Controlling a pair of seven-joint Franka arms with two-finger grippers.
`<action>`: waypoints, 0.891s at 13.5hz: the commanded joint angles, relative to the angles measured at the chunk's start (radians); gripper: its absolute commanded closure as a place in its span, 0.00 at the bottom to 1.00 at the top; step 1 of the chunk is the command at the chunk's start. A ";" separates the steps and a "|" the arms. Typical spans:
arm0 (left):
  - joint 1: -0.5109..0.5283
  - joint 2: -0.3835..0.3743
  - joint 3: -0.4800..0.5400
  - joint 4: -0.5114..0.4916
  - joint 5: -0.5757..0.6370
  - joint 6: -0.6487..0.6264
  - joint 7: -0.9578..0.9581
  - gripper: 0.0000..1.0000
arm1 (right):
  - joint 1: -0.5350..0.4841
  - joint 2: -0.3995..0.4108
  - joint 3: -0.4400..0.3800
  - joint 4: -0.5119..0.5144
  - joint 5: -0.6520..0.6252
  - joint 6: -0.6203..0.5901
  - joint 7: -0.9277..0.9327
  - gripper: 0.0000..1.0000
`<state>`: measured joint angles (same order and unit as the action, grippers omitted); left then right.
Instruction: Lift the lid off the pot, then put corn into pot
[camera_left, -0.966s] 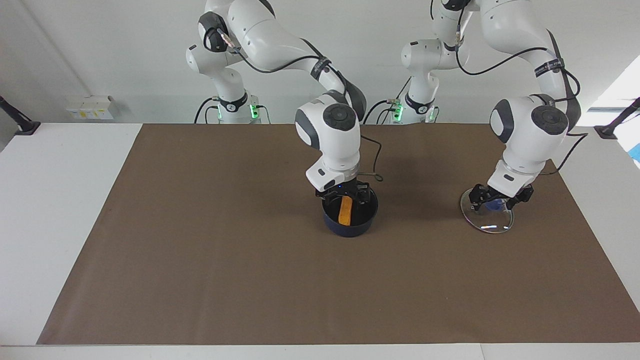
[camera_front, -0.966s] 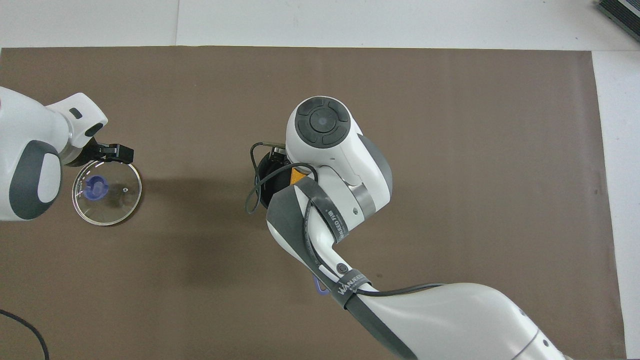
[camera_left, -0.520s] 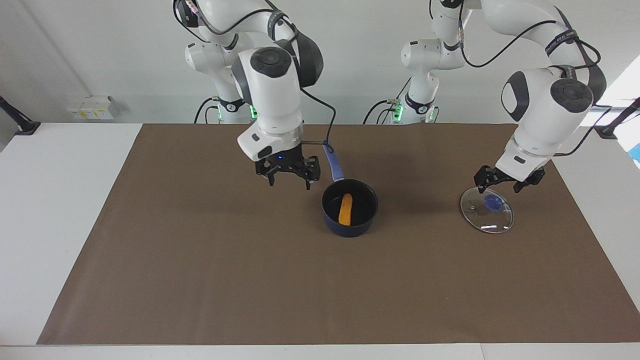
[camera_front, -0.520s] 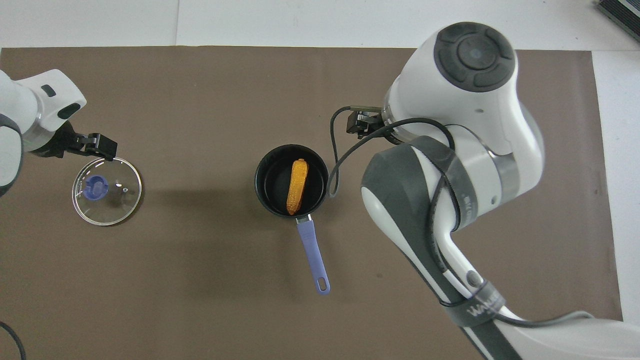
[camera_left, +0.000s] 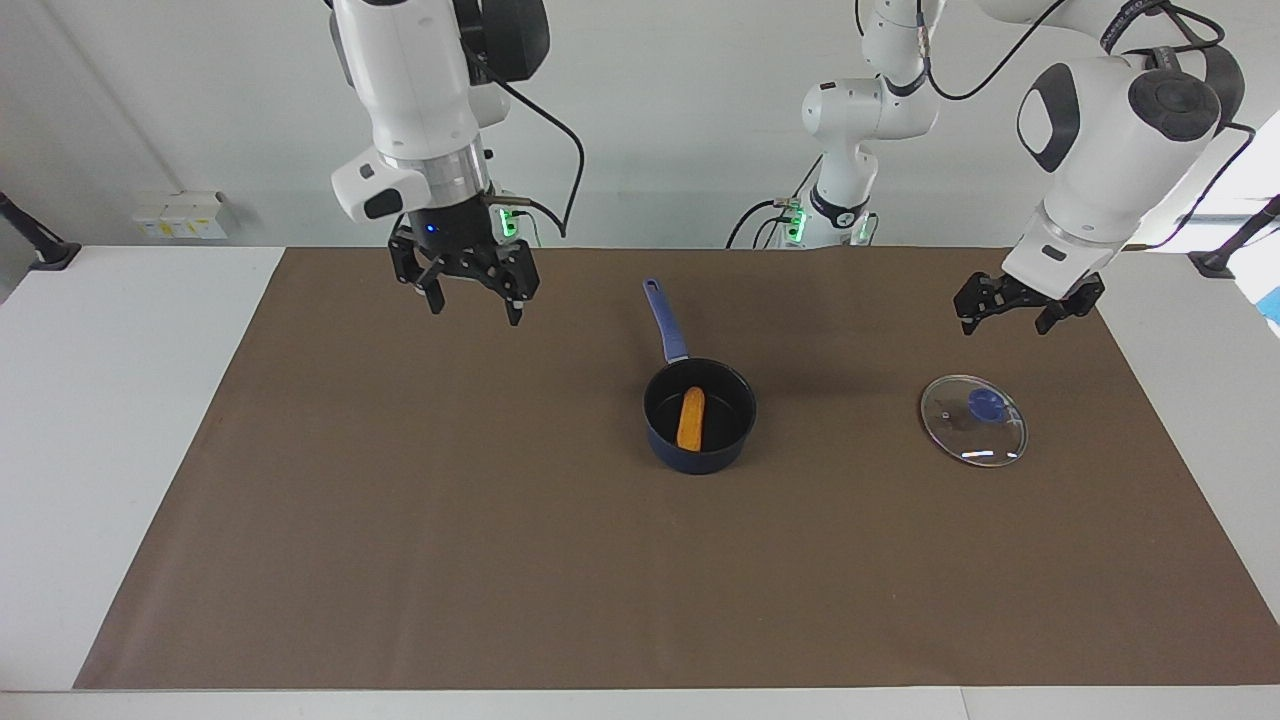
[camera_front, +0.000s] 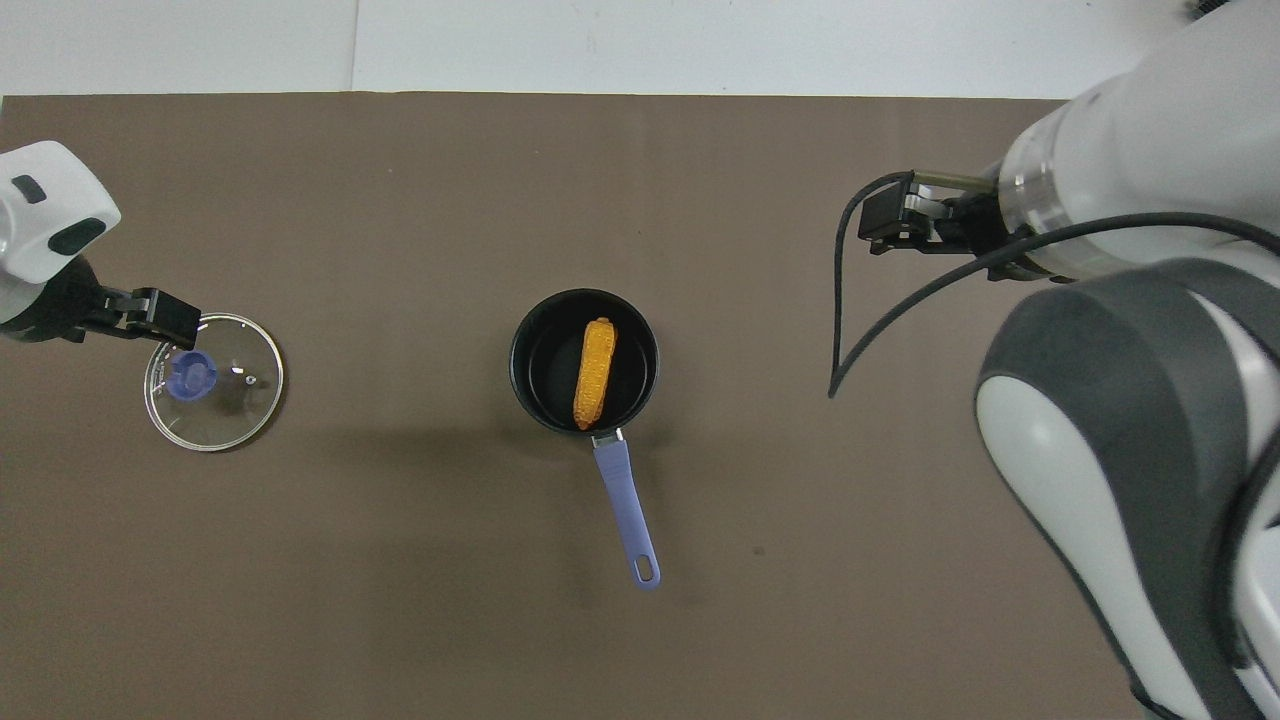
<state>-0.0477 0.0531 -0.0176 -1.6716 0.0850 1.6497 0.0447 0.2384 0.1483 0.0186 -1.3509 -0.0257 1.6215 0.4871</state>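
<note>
A brown mat (camera_left: 500, 560) covers most of the white table (camera_left: 110, 420), leaving bare white strips at both ends and along the edge farthest from the robots. Behind the table at the right arm's end, close to the wall, sits a small white box (camera_left: 180, 215) with yellow marks on its face. Black stands (camera_left: 40, 245) are fixed at the table's corners nearest the robots, one at each end (camera_left: 1225, 255). A dark slatted object (camera_front: 1240, 25) shows at the corner of the overhead view, off the mat; what it is cannot be told.
</note>
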 joint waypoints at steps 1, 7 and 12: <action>-0.004 -0.025 0.007 -0.008 -0.017 -0.028 0.015 0.00 | -0.048 -0.068 0.012 -0.020 0.007 -0.064 -0.057 0.00; -0.004 -0.099 0.008 -0.005 -0.039 -0.079 0.015 0.00 | -0.194 -0.182 0.001 -0.039 0.029 -0.242 -0.283 0.00; -0.006 -0.090 0.007 0.064 -0.036 -0.165 0.018 0.00 | -0.248 -0.230 0.000 -0.131 0.029 -0.223 -0.325 0.00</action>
<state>-0.0472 -0.0423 -0.0162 -1.6449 0.0575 1.5276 0.0491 0.0057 -0.0498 0.0142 -1.4243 -0.0154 1.3791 0.1874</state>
